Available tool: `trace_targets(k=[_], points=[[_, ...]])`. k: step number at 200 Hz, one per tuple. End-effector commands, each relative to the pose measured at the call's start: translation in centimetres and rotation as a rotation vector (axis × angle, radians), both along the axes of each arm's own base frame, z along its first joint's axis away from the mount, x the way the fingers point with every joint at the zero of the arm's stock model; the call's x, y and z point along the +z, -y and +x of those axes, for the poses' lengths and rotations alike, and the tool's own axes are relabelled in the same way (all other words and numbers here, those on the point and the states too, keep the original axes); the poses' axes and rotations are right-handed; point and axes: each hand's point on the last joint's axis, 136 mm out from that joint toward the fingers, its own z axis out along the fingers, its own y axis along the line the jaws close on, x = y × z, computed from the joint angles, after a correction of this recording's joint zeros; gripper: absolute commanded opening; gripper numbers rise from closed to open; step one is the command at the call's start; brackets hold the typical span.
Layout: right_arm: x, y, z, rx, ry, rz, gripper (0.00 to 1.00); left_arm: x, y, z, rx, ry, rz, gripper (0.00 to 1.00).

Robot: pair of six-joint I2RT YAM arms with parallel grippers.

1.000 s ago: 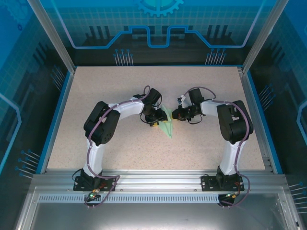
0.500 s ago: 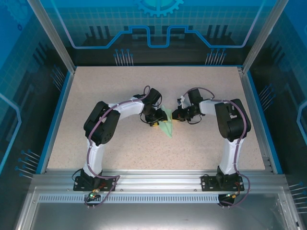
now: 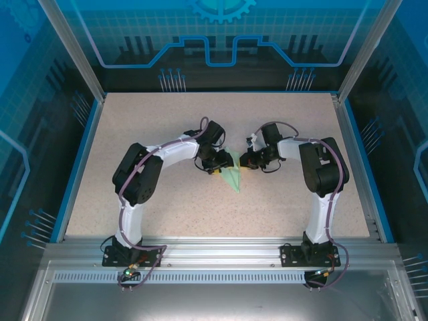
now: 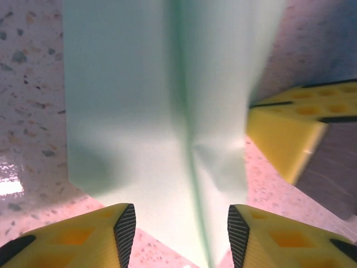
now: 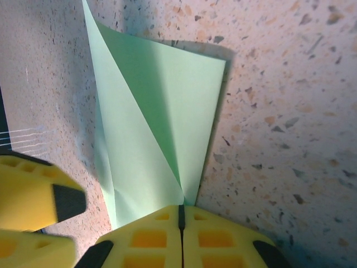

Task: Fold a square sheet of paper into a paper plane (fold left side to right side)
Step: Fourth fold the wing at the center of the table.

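The thin pale mint-green sheet of paper (image 3: 233,172) is lying on the speckled beige tabletop (image 3: 167,127), between the two arms. It is already showing a narrow pointed outline, with diagonal flaps meeting at a lengthwise crease. The left gripper (image 4: 181,229) is standing with its jaws spread, straddling that crease without visibly pinching the sheet. The right gripper (image 5: 181,220) is holding its yellow jaws pressed together at one edge of the sheet. Whether a layer is being nipped between them cannot be told. Judging from this layout, the early diagonal folds are looking complete, while the left-to-right fold along the centre crease and any wing folds are awaiting execution.
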Motion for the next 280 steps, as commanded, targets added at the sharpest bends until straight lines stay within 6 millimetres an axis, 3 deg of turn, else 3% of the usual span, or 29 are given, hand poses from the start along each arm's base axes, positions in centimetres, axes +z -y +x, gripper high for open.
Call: trace_targets(k=[1,46,101,191,221,256,280], points=[[-2.3,0.6,-1.0,0.013,-0.051,-0.071,0.06,2.9,1.3,0.0,-0.047,0.049,-0.076,0.45],[-2.2,0.6,-1.0,0.015,-0.051,-0.074,0.06,1.4,3.7,1.3,-0.082,0.024,-0.148,0.31],[-2.3,0.7,-1.2,0.024,-0.049,-0.086,0.06,-0.6,4.0,2.5,-0.071,0.012,-0.131,0.3],[-1.7,0.4,-0.7,0.028,-0.03,-0.073,0.07,-4.9,3.0,0.5,-0.025,-0.079,-0.083,0.3],[0.4,0.2,0.4,0.013,0.016,-0.037,0.12,-6.0,2.1,-0.5,-0.012,-0.101,-0.048,0.3],[4.6,1.2,1.5,-0.014,0.1,-0.029,0.25,-6.4,1.4,-1.1,0.004,-0.111,-0.029,0.29],[7.2,2.3,0.1,-0.031,0.133,-0.037,0.27,-6.4,1.4,-1.2,0.004,-0.112,-0.027,0.29]])
